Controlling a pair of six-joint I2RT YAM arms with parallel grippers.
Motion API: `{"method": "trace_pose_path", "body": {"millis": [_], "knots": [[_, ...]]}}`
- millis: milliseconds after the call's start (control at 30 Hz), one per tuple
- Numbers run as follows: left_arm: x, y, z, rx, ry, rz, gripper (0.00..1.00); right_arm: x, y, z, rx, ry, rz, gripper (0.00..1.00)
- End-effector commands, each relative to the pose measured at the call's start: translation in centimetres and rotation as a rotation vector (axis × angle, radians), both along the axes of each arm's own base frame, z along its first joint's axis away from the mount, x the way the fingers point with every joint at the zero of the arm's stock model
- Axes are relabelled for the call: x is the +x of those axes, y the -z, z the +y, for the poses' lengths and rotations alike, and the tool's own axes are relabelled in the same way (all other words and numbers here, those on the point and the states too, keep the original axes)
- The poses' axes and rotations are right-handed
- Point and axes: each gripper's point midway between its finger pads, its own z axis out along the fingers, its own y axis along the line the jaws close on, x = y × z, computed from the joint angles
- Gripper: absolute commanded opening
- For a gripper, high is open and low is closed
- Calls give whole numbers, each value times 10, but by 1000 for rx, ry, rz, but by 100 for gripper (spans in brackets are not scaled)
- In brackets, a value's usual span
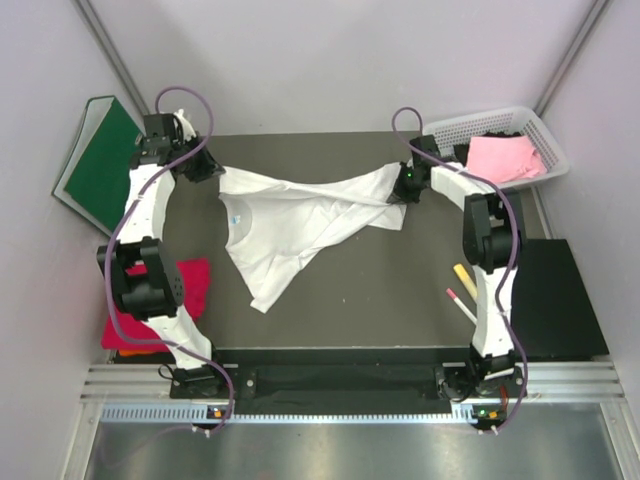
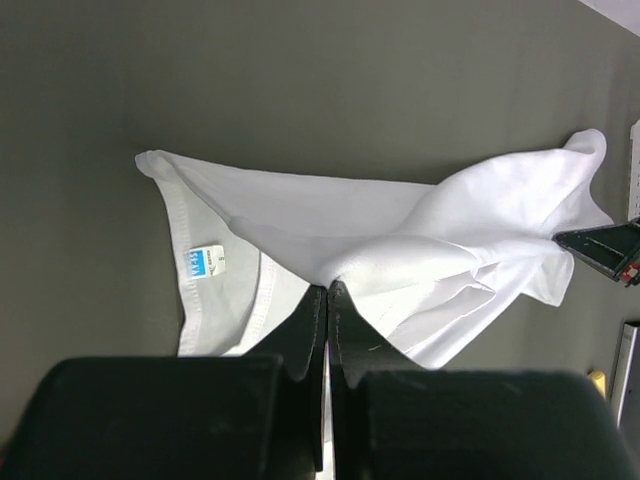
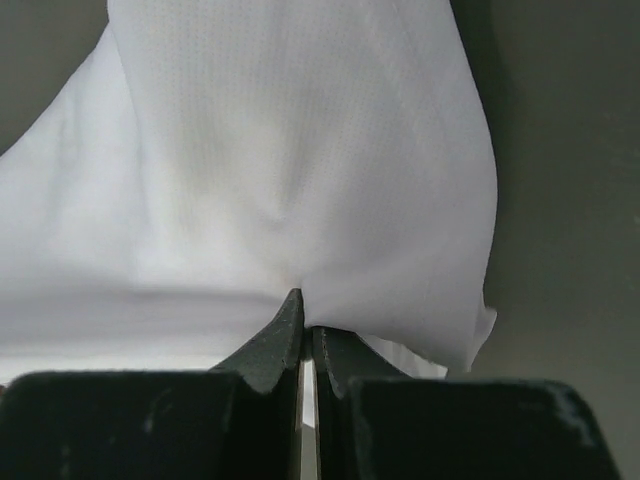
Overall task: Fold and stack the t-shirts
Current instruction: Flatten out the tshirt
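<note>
Holding white t-shirt (image 1: 300,215) stretched over table (image 1: 380,290)
Clamped on opposite edges with left gripper (image 1: 205,168) and right gripper (image 1: 405,188), likely to spread it flat before folding (pink t-shirt (image 1: 503,157) parked in basket (image 1: 470,119))

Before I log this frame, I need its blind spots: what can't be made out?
- Red shirt: top view, left arm covers much of it.
- White shirt: right wrist view, edges cut off by the frame.
- Its label: left wrist view, print too small.
- Pink shirt: top view, basket wall hides its near edge.
</note>
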Motion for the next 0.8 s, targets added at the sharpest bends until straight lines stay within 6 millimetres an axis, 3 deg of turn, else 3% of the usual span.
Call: {"method": "trace_pose_path", "body": {"millis": [0,100,267,400,500,633,667,767], "knots": [[-6,-41,9,51,-25,-109,0,1,-77,-21,-86,34,-161,1],[-6,-45,10,59,-31,-118,0,2,-107,-27,-103,43,-228,1],[-5,-54,15,67,-59,-137,0,2,-140,-32,-128,40,-288,1],[-6,-71,15,69,-75,-184,0,-1,-175,-33,-121,41,-358,0],[-9,-94,14,65,-77,-243,0,-5,-208,-34,-121,24,-433,0],[-22,-149,6,61,-44,-385,0,-22,-264,-38,-164,-9,-568,0],[-25,-158,5,64,-42,-405,0,-32,-286,-39,-181,-23,-625,0],[-44,-189,3,74,-48,-484,0,-60,-322,-49,-229,-21,-720,0]]}}
